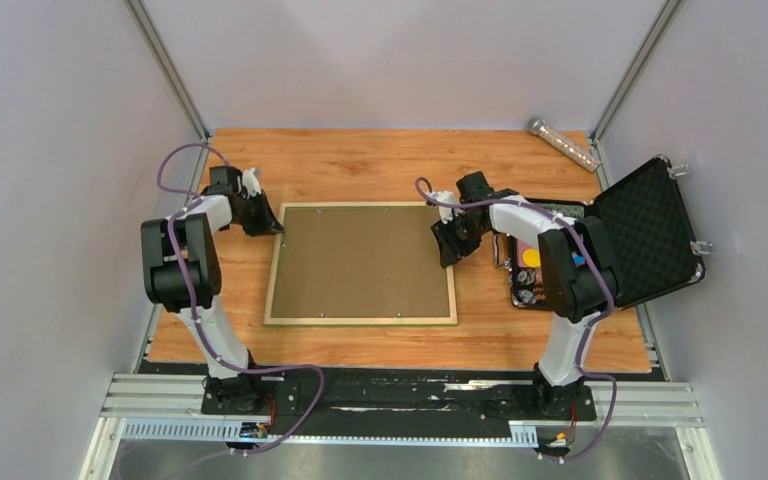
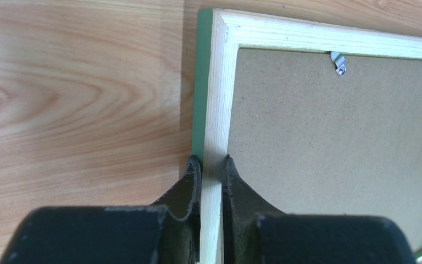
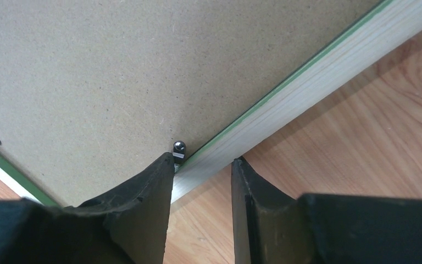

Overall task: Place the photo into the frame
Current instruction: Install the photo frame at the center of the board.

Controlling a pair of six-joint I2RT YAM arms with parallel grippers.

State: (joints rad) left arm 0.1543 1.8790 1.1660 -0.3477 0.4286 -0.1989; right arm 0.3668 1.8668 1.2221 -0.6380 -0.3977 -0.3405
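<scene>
Bare worktop [image 1: 360, 165] lies open along the far and near sides of the frame [image 1: 360, 321]. To its right, 1 open black case [image 1: 650, 235] narrows the passage. 1 clear tube [image 1: 563, 143] lies in the far-right corner. The left strip runs tight against the wall [image 1: 60, 150].

Our left fingers [image 2: 189, 184] seem to pinch the frame [image 2: 215, 99]'s left rail; our right fingers [image 3: 154, 187] stand apart, astride its right rail.

Board [image 1: 360, 262] in frame [image 1: 360, 321], ctr table [image 1: 360, 160]; case [image 1: 650, 230] R.
</scene>
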